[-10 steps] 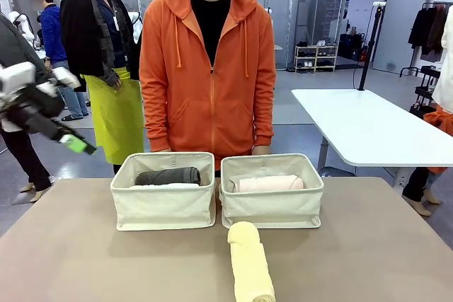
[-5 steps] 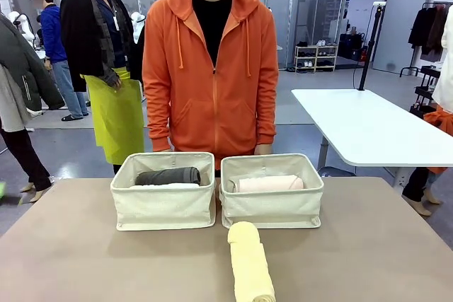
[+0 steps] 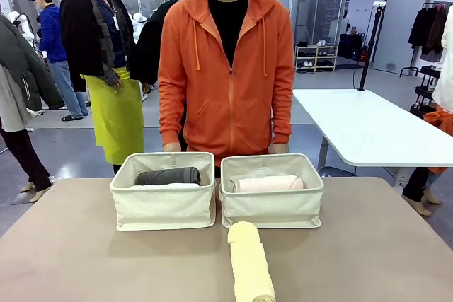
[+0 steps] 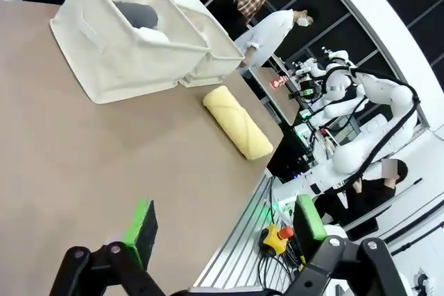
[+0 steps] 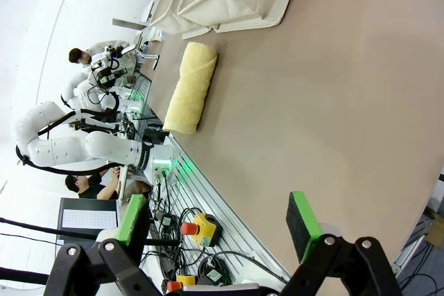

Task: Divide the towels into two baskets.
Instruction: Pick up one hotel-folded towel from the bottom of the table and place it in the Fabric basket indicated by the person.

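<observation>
So, the one thing left out is the pale yellow rolled terry towel [image 3: 250,263], lying on the tan table [image 3: 78,245] just in front of the right cream canvas basket [image 3: 272,211], one end almost at its front wall and the other pointing back at the robot. That basket only has the pale pink rolled towel [image 3: 269,183] in it, while the left cream canvas basket [image 3: 164,208] has the dark grey rolled towel [image 3: 168,175] sitting on top of the white one [image 3: 152,186]. The left gripper [image 4: 225,221] and the right gripper [image 5: 216,220] both have their green pads spread wide with nothing between them, hanging above the near edge of the table, well back from the towel. My guess is the yellow roll goes in next to the pink one, and that's where it can get messy. It's soft terry, so pinching just the outer layer could make it unroll. It also lies crosswise to the pink roll, so without a turn it may hang up on the floppy fabric rim or shove the basket. The person in the orange hoodie [image 3: 226,83] is right behind the baskets too.
</observation>
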Controlling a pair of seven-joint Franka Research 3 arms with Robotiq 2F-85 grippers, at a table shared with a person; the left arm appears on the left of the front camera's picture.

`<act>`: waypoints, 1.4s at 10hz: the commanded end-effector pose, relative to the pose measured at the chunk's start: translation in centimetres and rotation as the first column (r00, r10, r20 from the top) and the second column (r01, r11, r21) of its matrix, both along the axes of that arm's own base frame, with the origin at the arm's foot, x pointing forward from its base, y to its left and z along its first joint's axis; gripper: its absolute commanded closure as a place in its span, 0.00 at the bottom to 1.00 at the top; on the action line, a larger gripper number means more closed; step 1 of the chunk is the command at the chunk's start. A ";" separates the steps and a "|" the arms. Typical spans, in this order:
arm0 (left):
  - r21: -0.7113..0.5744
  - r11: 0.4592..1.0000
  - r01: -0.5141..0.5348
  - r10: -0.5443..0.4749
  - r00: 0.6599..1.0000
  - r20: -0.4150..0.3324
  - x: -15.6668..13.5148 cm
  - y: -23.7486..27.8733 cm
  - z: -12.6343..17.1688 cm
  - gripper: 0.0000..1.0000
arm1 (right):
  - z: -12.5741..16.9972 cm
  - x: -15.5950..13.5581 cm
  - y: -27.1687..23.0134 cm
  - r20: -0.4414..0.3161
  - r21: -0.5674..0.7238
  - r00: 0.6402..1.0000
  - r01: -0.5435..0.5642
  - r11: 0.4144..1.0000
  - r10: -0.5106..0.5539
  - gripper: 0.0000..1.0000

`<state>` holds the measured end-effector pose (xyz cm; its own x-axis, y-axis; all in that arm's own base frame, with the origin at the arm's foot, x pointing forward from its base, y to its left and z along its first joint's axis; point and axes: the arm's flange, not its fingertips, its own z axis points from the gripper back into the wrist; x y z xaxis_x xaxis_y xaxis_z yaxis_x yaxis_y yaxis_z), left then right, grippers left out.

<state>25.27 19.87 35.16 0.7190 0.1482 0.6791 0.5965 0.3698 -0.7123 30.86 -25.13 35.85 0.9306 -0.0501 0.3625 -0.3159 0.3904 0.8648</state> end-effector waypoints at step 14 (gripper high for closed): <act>-0.007 1.000 -0.013 0.013 1.000 0.004 -0.3 0.3 0.3 0.00 | -0.3 3.8 11.0 -0.127 -0.056 0.991 0.026 0.998 -0.033 0.00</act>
